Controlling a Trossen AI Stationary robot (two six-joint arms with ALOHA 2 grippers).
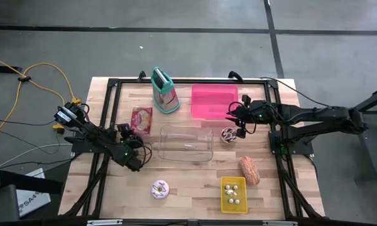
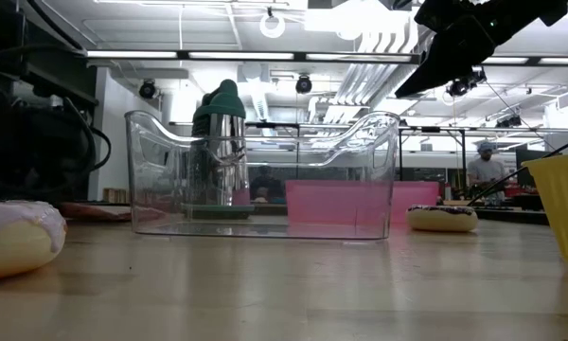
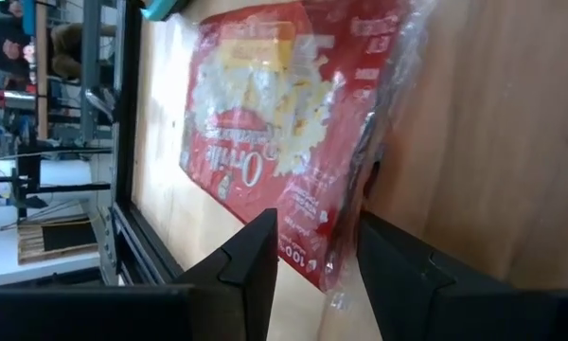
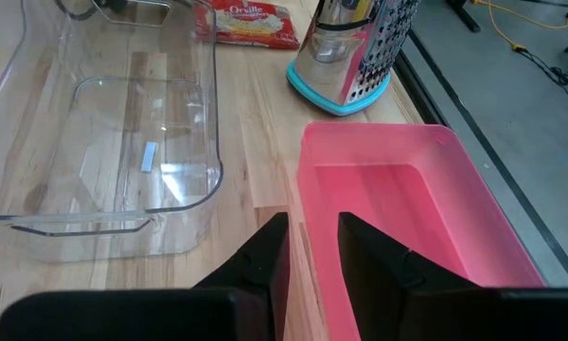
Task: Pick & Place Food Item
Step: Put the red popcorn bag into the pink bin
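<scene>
We see the left pincer (image 1: 127, 134) low over the wooden table (image 1: 188, 188), at the red plastic-wrapped popcorn packet (image 1: 141, 119); in the left wrist view its two dark fingers (image 3: 256, 260) have closed partway on the packet's (image 3: 293, 142) near corner, which sits between them. The packet lies flat on the table, near the clear plastic rectangular bin (image 1: 186, 142) and beside the steel box grater with a teal handle (image 1: 164, 91).

The right pincer (image 1: 239, 125) hangs above the table between the pink plastic tray (image 1: 213, 100) and a small chocolate-frosted doughnut (image 1: 229, 135). Its fingers (image 4: 265, 256) show only a narrow gap and carry nothing.

Nearer the table's front edge lie a pink-frosted doughnut (image 1: 159, 189), a brown oblong bread loaf (image 1: 249, 170) and a yellow square container (image 1: 233, 193) holding small pale pieces. The clear bin is empty.
</scene>
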